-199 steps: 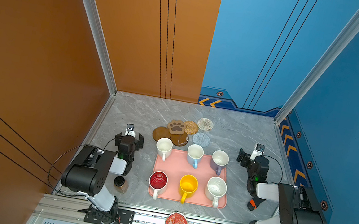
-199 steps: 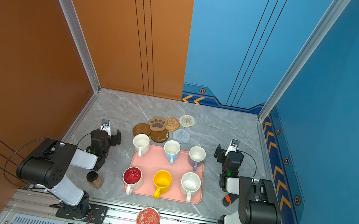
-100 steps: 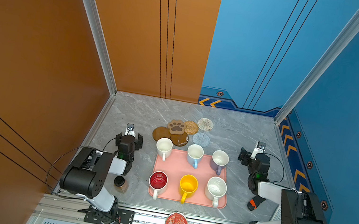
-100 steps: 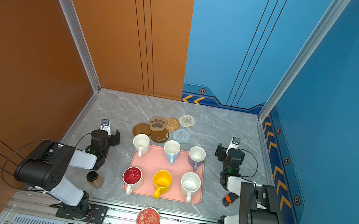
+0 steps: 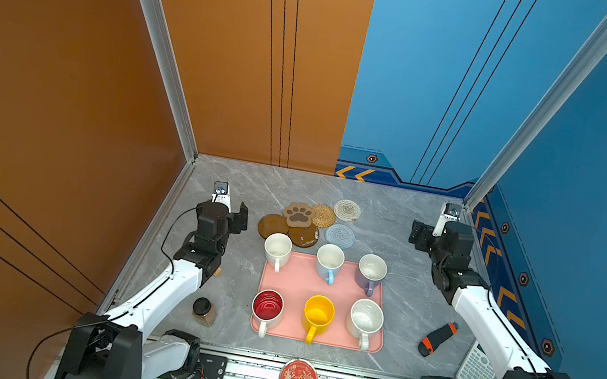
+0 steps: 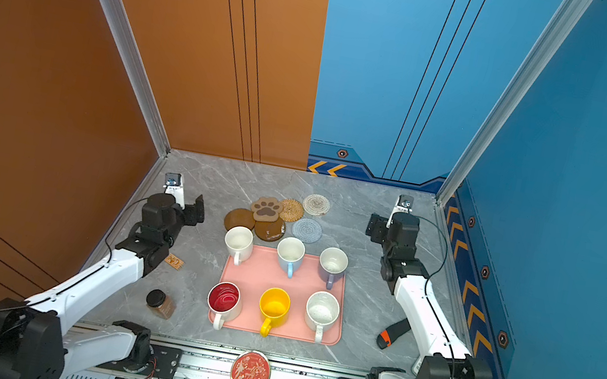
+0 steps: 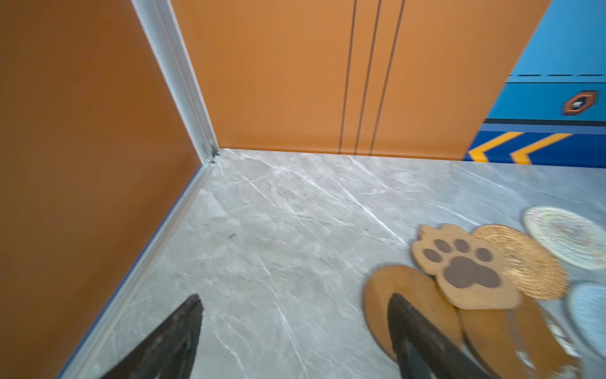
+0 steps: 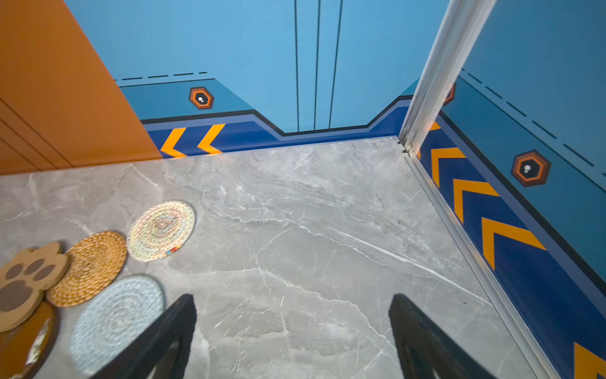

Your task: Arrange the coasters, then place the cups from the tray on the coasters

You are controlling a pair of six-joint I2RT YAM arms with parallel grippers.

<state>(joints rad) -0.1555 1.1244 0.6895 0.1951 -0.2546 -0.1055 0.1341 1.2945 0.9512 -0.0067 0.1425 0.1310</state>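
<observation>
The left claw (image 7: 295,303) stands wide open and holds nothing. In the left wrist view, bare grey bench (image 7: 278,213) shows between its two dark fingers (image 7: 180,328). One finger overlaps the nearer brown disc (image 7: 410,280) in that view; whether it touches the disc I cannot tell. In both top views this claw hangs at the left of the bench, near the coasters (image 5: 340,236).

The right claw (image 8: 293,300) is likewise spread wide and empty, with only bench between its fingers. The blue-grey crocheted round (image 8: 114,315) shows just beside one finger. In both top views this claw sits toward the right edge of the bench, well apart from the cups (image 5: 319,312).

The six coasters lie bunched at the upper middle of the bench, just above the tray (image 5: 298,282). The paw-print mat (image 5: 298,214) overlaps both brown discs and meets the rattan round (image 5: 322,216). The cream round (image 5: 347,210) lies at the upper right of the bunch.

All six cups stand on the pink tray in two rows of three, with their handles toward the lower edge of the frame.
</observation>
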